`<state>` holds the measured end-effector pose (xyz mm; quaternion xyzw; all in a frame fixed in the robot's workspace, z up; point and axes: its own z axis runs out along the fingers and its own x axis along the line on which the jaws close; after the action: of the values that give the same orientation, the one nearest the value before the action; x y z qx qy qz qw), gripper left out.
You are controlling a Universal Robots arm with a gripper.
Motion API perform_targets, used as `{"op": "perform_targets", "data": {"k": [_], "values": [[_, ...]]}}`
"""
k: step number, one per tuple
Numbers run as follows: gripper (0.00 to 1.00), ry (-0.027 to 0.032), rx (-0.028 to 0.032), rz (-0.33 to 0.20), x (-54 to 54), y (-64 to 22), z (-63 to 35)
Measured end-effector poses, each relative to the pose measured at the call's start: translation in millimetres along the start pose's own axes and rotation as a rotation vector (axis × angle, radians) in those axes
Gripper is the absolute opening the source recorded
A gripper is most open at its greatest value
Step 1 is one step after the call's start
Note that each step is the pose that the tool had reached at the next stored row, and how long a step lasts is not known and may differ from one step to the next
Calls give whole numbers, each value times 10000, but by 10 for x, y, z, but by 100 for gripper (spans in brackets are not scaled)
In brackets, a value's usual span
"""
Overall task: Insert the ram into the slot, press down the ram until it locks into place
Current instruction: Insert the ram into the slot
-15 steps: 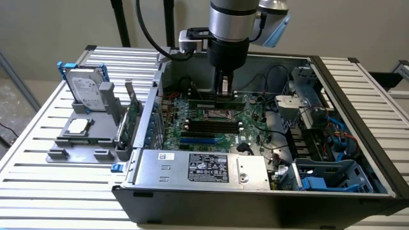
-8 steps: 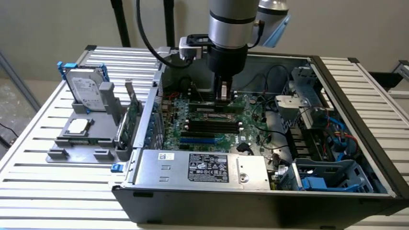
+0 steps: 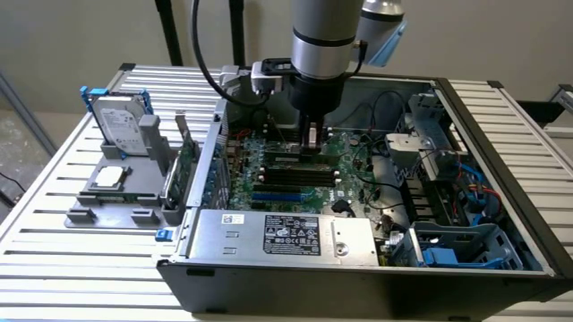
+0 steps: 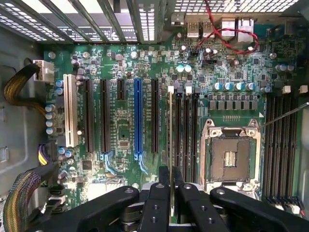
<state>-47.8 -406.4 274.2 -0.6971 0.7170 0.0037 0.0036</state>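
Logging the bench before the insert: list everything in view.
case: one, black, open, on the table
board: one, green, inside the case
slots: two rows, black, flanking the CPU socket
ram: one, green, edge-on along one row's outer slot
power supply: one, silver, inside the case
drive: one, silver, in a blue caddy on the grey fixture, the exterior view's left
gripper: one, black, shut on ram

Shown were one open computer case (image 3: 358, 290), one motherboard (image 4: 123, 128), one processor socket (image 4: 230, 157), one long blue slot (image 4: 137, 116), one white slot (image 4: 70, 111), one power supply (image 3: 278, 235), one hard drive (image 3: 121, 127), one memory stick (image 4: 171, 140), one end effector (image 4: 171, 175) and one counter (image 3: 54, 201).
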Motion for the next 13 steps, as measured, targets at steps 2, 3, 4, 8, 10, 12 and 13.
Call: {"op": "perform_targets", "data": {"k": [2, 3, 4, 8, 10, 12, 13], "values": [[13, 1, -1, 0, 0, 0, 36], [13, 2, -1, 1, 1, 0, 53], [13, 2, -1, 1, 1, 0, 71], [13, 1, 2, 2, 2, -2, 145], [13, 1, 5, 2, 2, -5, 180], [13, 1, 9, 2, 2, -9, 216], [13, 1, 11, 2, 2, -12, 236]]}}
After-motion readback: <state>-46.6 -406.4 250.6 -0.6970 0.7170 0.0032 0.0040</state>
